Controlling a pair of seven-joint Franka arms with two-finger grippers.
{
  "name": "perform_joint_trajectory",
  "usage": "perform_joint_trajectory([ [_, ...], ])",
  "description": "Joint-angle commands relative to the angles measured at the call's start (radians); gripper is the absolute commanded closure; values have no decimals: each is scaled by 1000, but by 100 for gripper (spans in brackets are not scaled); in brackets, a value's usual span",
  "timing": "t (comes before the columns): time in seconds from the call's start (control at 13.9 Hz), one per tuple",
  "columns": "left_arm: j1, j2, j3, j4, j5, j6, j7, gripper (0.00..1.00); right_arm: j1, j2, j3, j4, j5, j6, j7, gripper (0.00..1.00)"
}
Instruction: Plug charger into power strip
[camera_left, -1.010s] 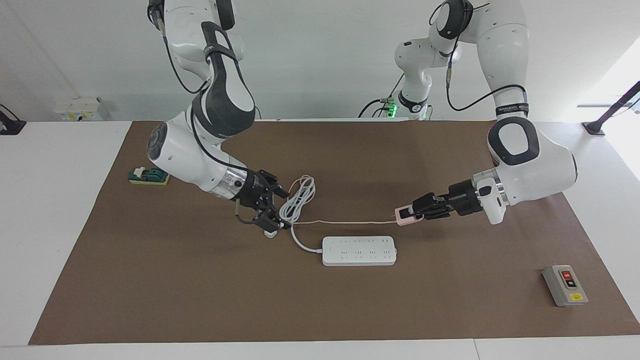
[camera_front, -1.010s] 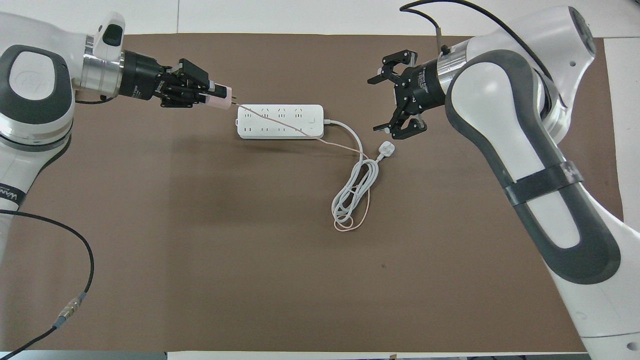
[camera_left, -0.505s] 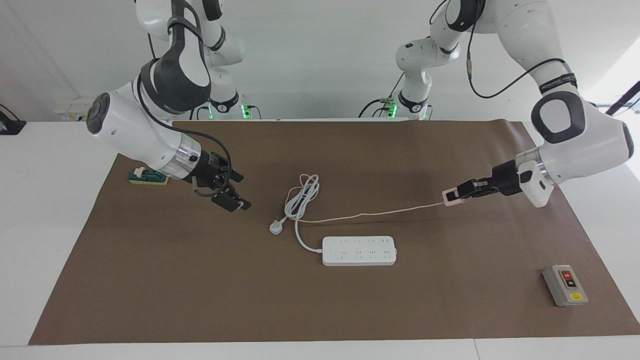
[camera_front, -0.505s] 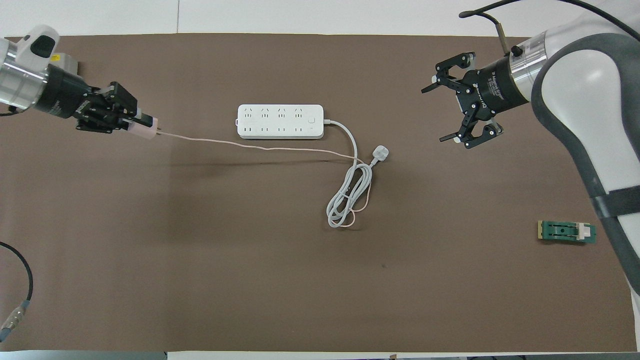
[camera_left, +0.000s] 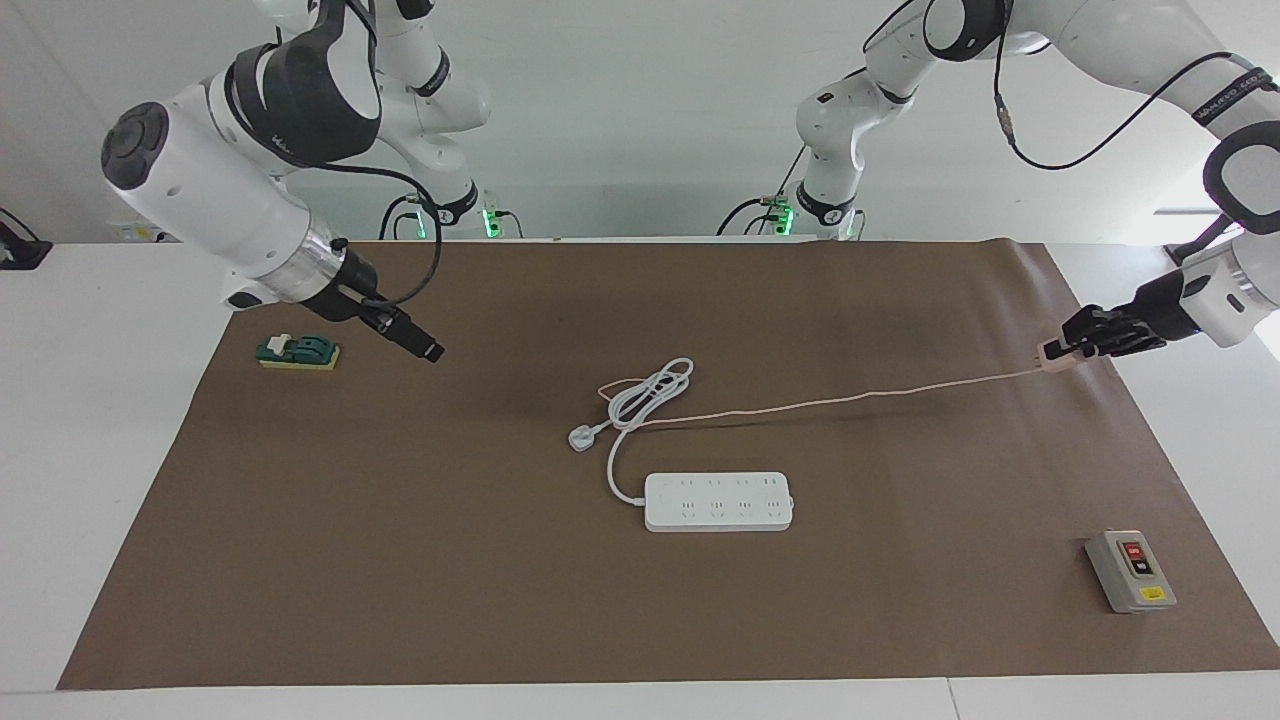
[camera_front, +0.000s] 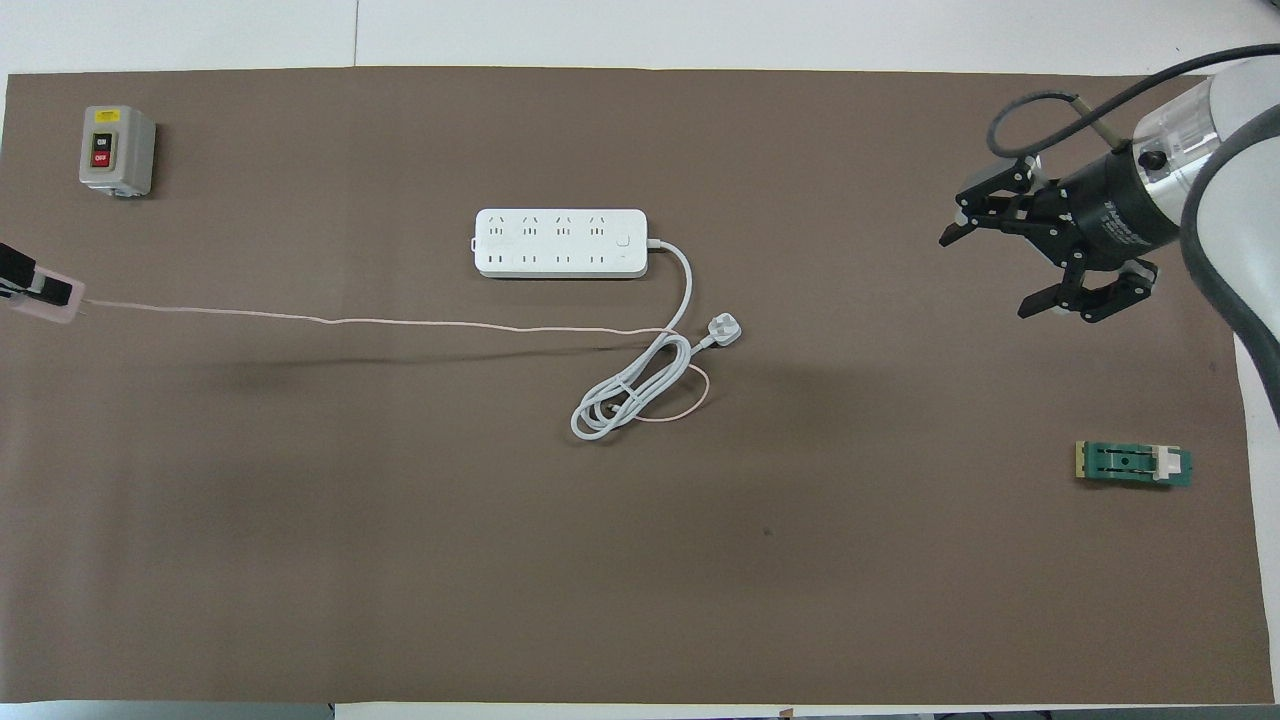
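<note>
In the facing view the power strip (camera_left: 718, 501) lies low at centre frame, unplugged. At the right edge the left gripper (camera_left: 1062, 349) is clamped on the charger (camera_left: 1055, 352), cable (camera_left: 830, 403) stretched taut; it could snag the strip's coiled cord. Upper left, the right gripper (camera_left: 428, 351) hangs with fingers apart

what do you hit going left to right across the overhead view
charger held in the left gripper → grey switch box → power strip → white plug → open right gripper → green block
</note>
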Motion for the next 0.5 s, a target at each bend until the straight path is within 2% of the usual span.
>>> perform_joint_trajectory([
  [0.0,65,2,-11,14,20,60,69,100,-23,-60,10,-30,-83,-32,-224,0],
  [0.14,56,-2,-8,15,29,62,23,100,-40,-90,10,-36,-142,-46,-368,0],
  [0.29,47,-7,-19,15,61,62,-200,100,-41,-130,10,-59,-219,-47,-508,0],
  [0.43,15,-25,-23,14,98,51,-276,100,-47,-166,10,-85,-256,-46,-606,0],
])
